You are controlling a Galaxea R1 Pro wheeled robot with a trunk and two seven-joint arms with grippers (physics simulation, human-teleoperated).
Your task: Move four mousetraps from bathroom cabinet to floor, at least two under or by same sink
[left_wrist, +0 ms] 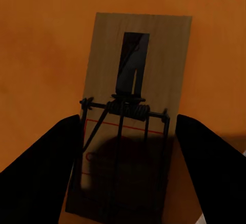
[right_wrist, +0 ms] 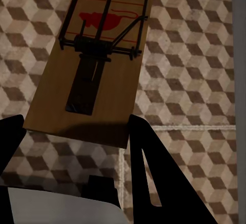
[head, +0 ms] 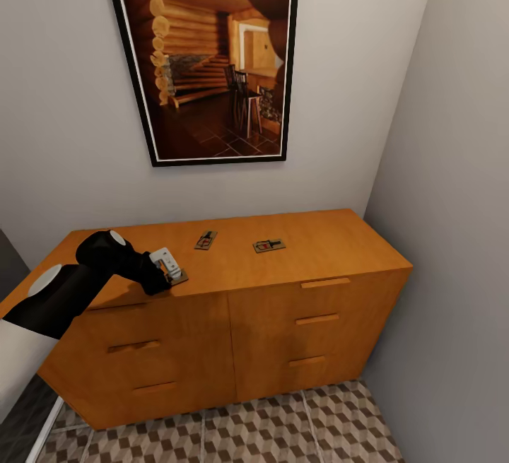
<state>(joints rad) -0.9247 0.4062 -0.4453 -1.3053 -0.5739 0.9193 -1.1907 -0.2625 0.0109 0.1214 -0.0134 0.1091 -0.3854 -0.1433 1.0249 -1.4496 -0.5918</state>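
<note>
Left end effector (left_wrist: 123,172) over a cabinet-top mousetrap (left_wrist: 134,106), across its edges; right end effector (right_wrist: 77,137) gripping another (right_wrist: 89,65).

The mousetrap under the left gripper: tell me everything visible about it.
The mousetrap is a flat, pale brown wooden board lying face up on the orange-brown cabinet top, near its front edge. It carries a dark metal plate, a coiled spring across the middle, wire arms and red printed lines. The left gripper is over it, one black finger on each long side, shading the near end. Whether the fingers touch the board cannot be told.
</note>
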